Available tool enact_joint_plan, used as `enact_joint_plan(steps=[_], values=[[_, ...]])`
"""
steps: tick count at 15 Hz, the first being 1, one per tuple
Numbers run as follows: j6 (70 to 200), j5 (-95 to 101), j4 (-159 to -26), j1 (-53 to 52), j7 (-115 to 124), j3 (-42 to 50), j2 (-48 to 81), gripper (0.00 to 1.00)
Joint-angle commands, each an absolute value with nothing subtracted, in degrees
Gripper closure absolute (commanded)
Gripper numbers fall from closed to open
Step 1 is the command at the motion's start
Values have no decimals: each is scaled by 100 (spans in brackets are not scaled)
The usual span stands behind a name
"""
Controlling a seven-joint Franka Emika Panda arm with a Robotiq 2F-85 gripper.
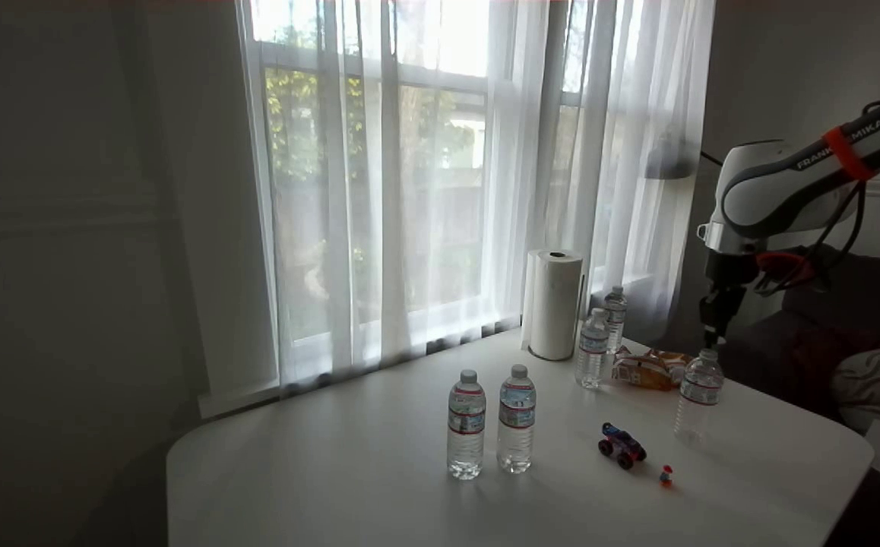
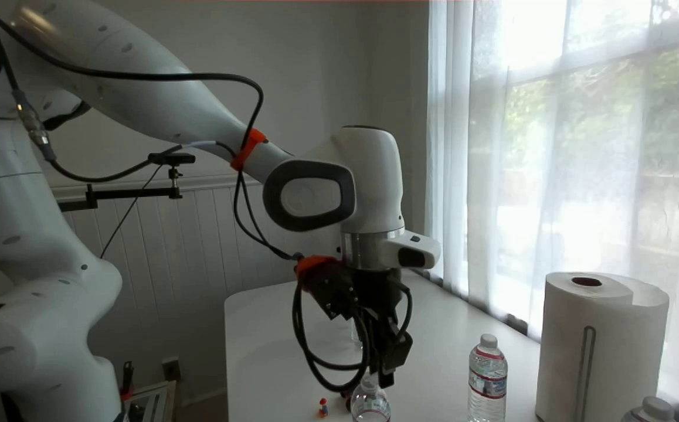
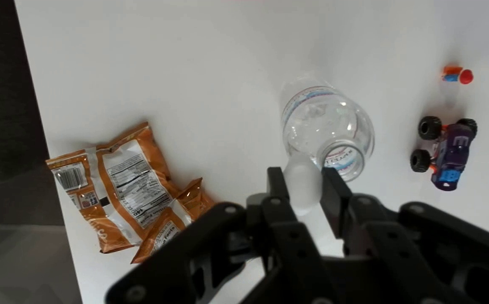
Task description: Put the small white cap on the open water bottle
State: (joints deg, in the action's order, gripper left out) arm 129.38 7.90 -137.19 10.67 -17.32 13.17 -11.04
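The open water bottle (image 3: 329,120) stands upright and clear on the white table, its bare round mouth seen from above in the wrist view. It also shows in both exterior views (image 1: 700,393) (image 2: 370,403). My gripper (image 3: 304,173) is shut on the small white cap (image 3: 302,188), with a finger on each side of it. In the wrist view the cap appears just left of the bottle mouth, partly overlapping the bottle's shoulder; the exact height gap cannot be told. In both exterior views the gripper (image 1: 713,336) (image 2: 386,380) is just above and beside the bottle's neck.
Orange snack bags (image 3: 130,190) lie left of the bottle in the wrist view. A toy truck (image 3: 451,150) and a small figure (image 3: 457,75) are to its right. Several capped bottles (image 1: 466,425) (image 2: 488,378) and a paper towel roll (image 1: 554,304) stand on the table (image 1: 318,486).
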Motion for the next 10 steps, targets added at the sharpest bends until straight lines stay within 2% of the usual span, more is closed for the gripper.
enact_joint_plan(steps=[1,10], values=[[12711,526,-13778,969,-2070,1320,-1282,77],[12468,405,-13771,912,-2287,1321,-1252,80]])
